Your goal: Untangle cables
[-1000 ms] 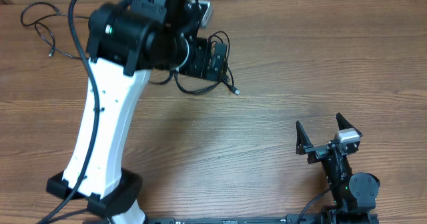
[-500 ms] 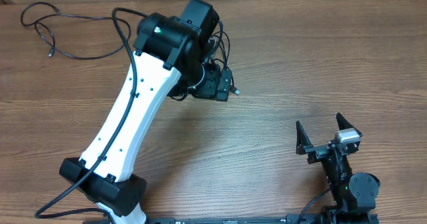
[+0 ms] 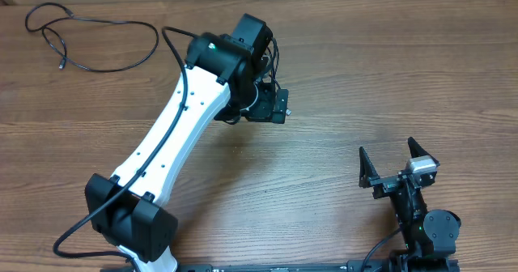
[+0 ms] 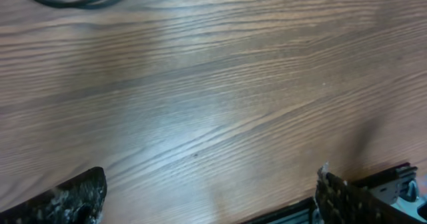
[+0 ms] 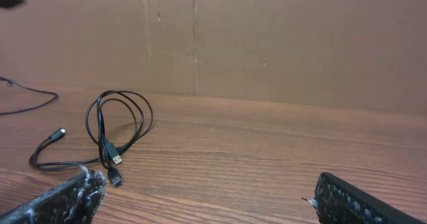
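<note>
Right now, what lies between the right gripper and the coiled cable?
Between the right gripper and coiled cable, only bare table; the right wrist view shows it.

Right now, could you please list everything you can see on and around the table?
loose cable: one, black, far left of the table, spread out
coiled cable: one bundle, black, far centre, partly under the left arm
table: one, brown wood
cardboard wall: one, brown, behind the table
left arm: one, white and black, reaching far
right arm: one, black, near right
left claw: open, empty
right claw: open, empty
</note>
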